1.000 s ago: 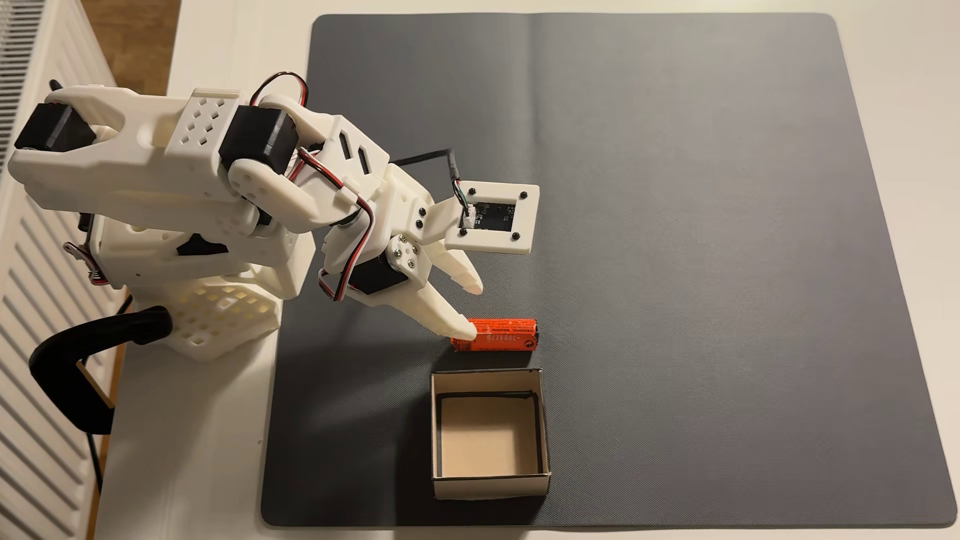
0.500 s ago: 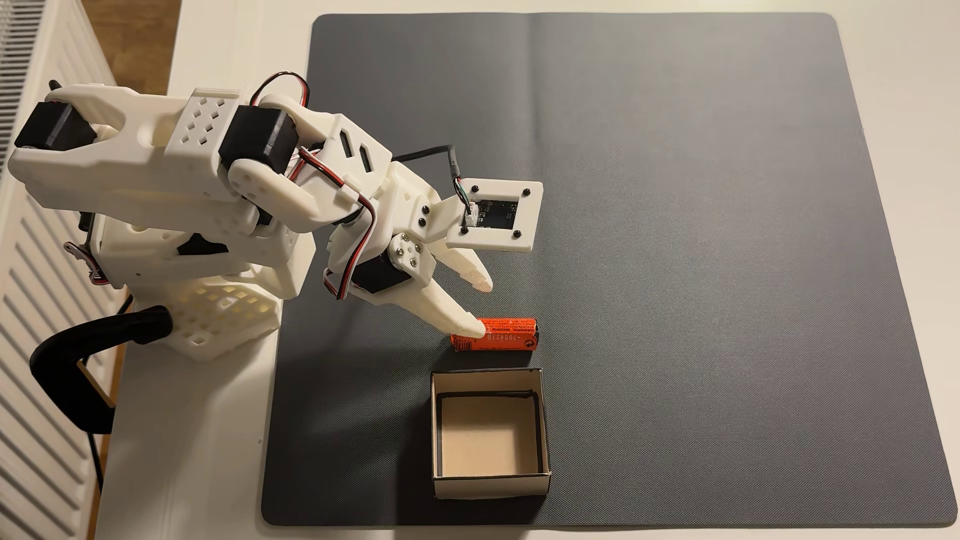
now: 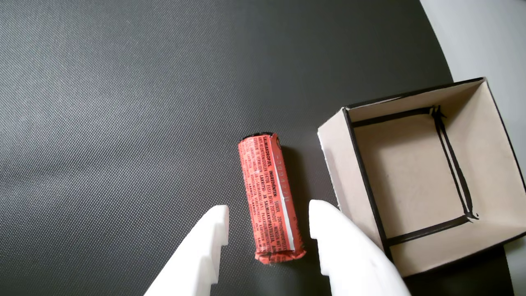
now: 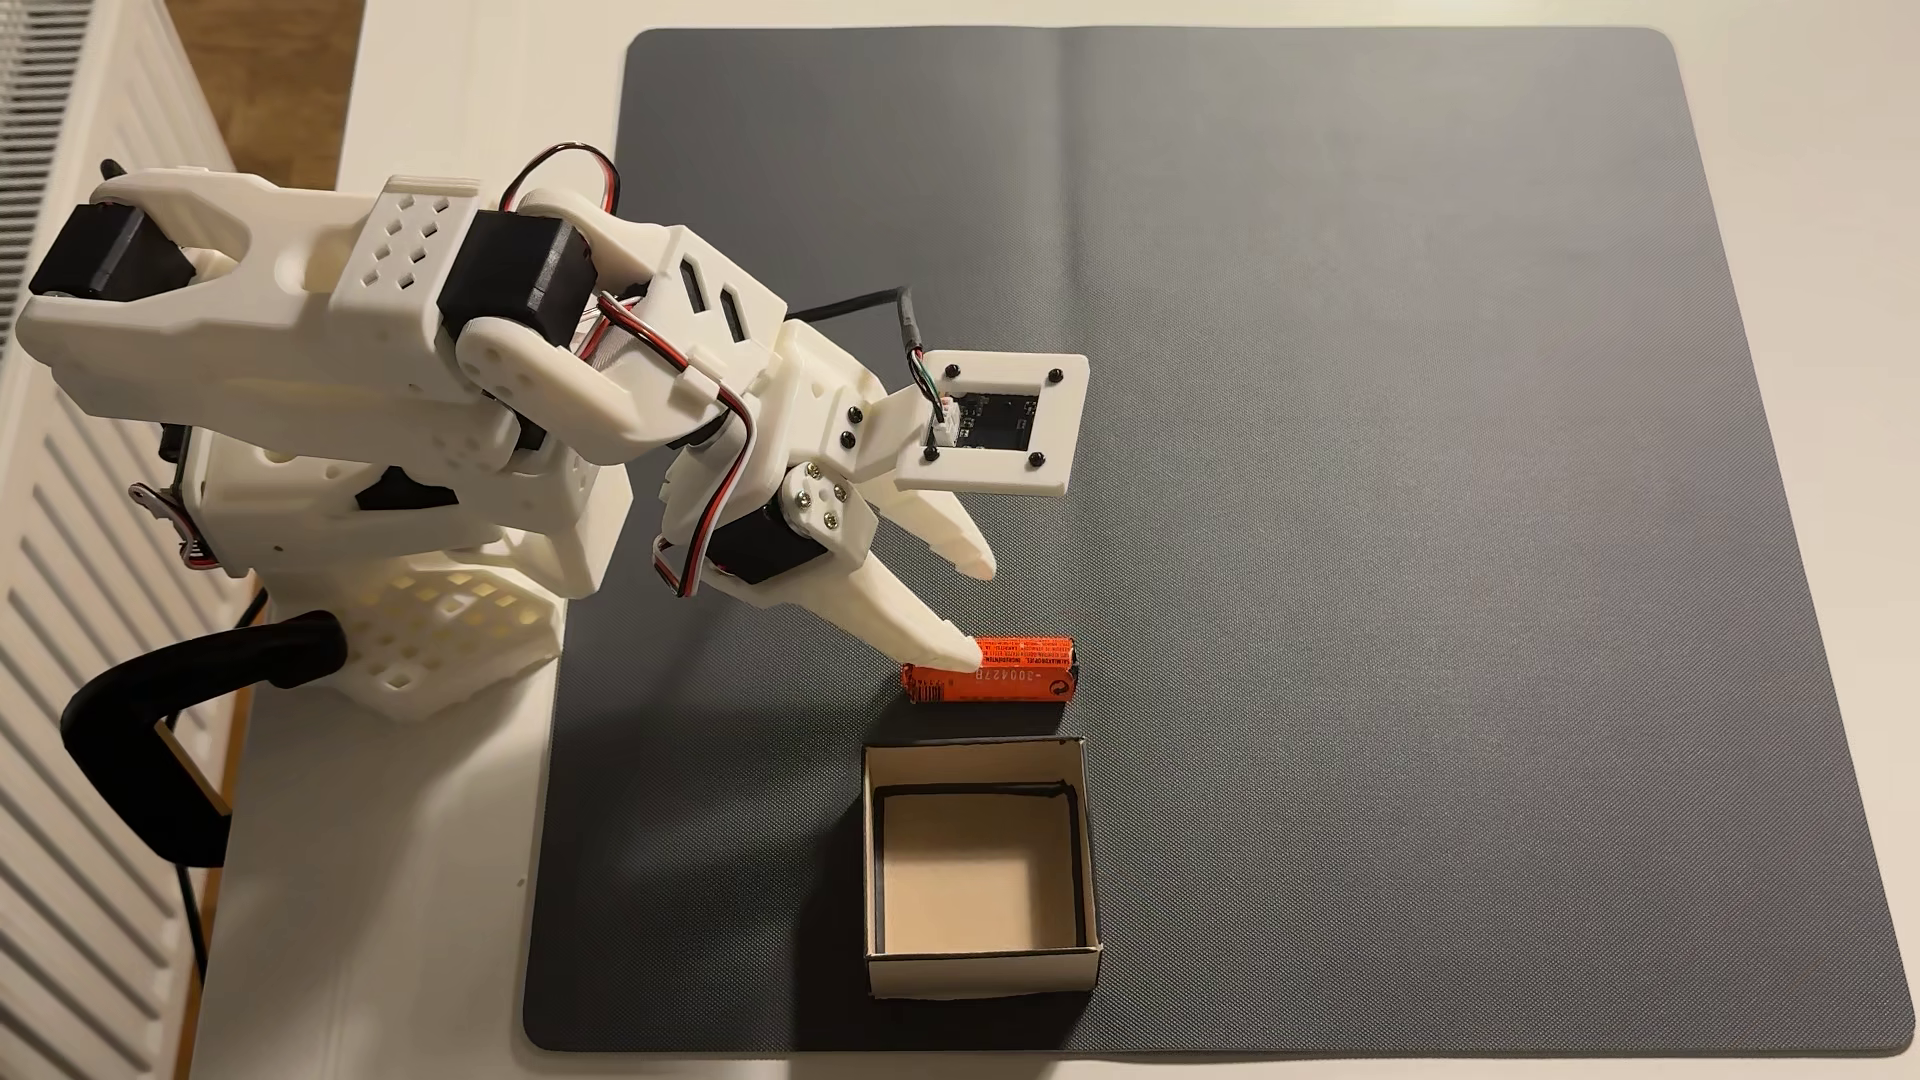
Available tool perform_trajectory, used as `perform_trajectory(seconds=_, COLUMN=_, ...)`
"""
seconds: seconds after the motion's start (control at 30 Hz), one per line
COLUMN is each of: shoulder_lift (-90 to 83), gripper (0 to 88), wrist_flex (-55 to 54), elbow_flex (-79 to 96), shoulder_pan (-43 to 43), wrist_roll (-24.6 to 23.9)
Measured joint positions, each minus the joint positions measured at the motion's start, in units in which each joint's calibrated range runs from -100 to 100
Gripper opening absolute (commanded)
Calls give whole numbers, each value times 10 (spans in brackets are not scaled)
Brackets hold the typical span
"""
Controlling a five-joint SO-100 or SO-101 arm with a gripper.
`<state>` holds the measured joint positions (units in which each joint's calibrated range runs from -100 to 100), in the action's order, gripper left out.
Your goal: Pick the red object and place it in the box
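So the setup sits on a plain white table [image 4: 416, 935], with a big dark grey textured mat [image 4: 1351, 519] covering most of it. The mat has a faint fold line running down its middle. Lying on the mat are the red object [image 4: 1003, 680], resting on its side, and just beside it the box [image 4: 1086, 862], open side up. The arm's white base [image 4: 436, 633] stands at the table's left edge in the fixed view, next to a black clamp [image 4: 156, 727].
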<state>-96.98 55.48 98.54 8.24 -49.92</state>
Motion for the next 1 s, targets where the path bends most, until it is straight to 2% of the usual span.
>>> perform_trajectory(seconds=0.27, shoulder_lift=4, gripper=153, wrist_flex=44, elbow_flex=-36, shoulder_pan=1, wrist_roll=0)
perform_trajectory(seconds=0.4, shoulder_lift=66, gripper=153, wrist_flex=44, elbow_flex=-82, shoulder_pan=0, wrist_roll=0)
perform_trajectory(seconds=0.7, shoulder_lift=315, gripper=155, wrist_flex=-70, elbow_flex=-162, shoulder_pan=2, wrist_roll=0)
perform_trajectory(seconds=1.0, shoulder_lift=420, gripper=158, wrist_flex=-201, elbow_flex=-147, shoulder_pan=1, wrist_roll=0)
